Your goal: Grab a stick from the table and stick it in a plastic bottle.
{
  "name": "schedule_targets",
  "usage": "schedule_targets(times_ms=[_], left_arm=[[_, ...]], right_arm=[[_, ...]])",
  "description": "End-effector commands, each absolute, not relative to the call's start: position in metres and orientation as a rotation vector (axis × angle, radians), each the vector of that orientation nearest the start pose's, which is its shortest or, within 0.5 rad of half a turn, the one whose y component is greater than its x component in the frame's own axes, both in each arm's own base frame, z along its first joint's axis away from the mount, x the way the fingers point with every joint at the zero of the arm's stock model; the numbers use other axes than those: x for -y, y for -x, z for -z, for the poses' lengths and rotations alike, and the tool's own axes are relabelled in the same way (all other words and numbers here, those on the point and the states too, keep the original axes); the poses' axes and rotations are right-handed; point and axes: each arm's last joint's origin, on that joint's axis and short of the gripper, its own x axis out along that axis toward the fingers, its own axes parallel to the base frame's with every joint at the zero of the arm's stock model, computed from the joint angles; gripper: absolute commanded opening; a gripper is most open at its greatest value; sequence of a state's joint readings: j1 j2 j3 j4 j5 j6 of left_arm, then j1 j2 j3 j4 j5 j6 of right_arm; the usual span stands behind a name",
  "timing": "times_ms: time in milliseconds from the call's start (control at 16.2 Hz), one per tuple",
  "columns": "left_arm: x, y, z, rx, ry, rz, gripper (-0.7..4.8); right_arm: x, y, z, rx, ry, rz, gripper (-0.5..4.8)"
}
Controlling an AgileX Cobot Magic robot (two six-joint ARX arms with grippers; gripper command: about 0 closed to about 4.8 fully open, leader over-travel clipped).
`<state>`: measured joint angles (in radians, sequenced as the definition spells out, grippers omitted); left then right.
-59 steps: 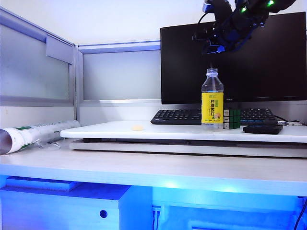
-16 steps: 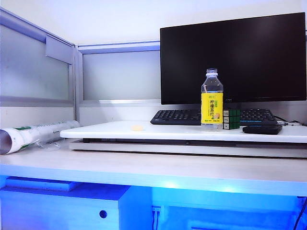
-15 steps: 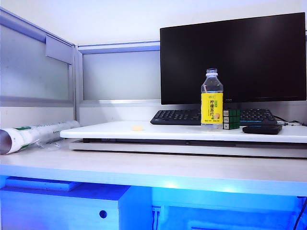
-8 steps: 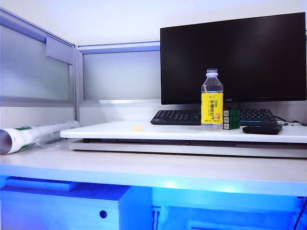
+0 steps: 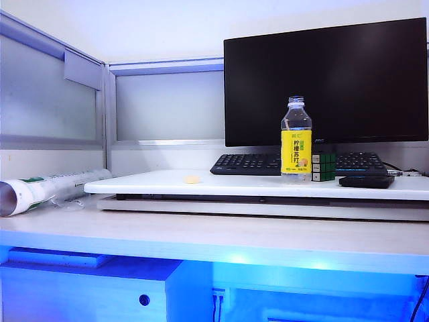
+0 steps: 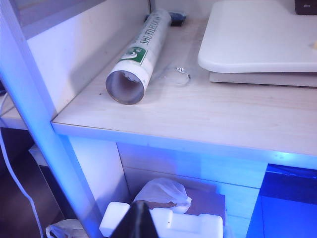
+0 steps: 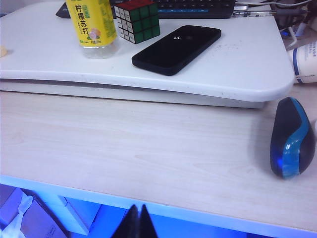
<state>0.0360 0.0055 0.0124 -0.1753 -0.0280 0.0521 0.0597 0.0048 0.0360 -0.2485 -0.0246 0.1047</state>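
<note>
The plastic bottle (image 5: 296,144) stands upright and uncapped on the raised white board (image 5: 234,182) of the table (image 5: 201,235); its yellow label also shows in the right wrist view (image 7: 93,22). A faint thin line slants inside its clear upper part; I cannot tell whether that is the stick. No stick lies in view on the table. My left gripper (image 6: 137,218) is shut and empty, a little higher than the table top near the rolled tube. My right gripper (image 7: 136,220) is shut and empty, just off the front edge. Neither gripper appears in the exterior view.
A Rubik's cube (image 5: 324,166) and a black phone (image 5: 366,180) sit right of the bottle. A small yellowish lump (image 5: 192,179) lies on the board. Keyboard (image 5: 248,163) and monitor (image 5: 325,80) stand behind. A rolled tube (image 6: 141,57) lies far left, a mouse (image 7: 291,138) far right.
The arm that hung over the bottle in the oldest frame has left the exterior view. Over the last second nothing in that view has moved.
</note>
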Motion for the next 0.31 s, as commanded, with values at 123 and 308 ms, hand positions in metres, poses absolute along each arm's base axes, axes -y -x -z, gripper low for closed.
schedule_targets(times_ms=[123,308], left_arm=[[-0.0042,-0.0957,-0.1489,-0.182,-0.051,-0.054,-0.04],[-0.0042,-0.0957,-0.1489,-0.182,-0.051,-0.054,-0.04]], right_arm=[[-0.0062,-0.0933,-0.1490,-0.235,-0.100,-0.068,-0.07],[-0.0066,-0.0932,-0.1491,-0.235,-0.101,-0.077,-0.06]])
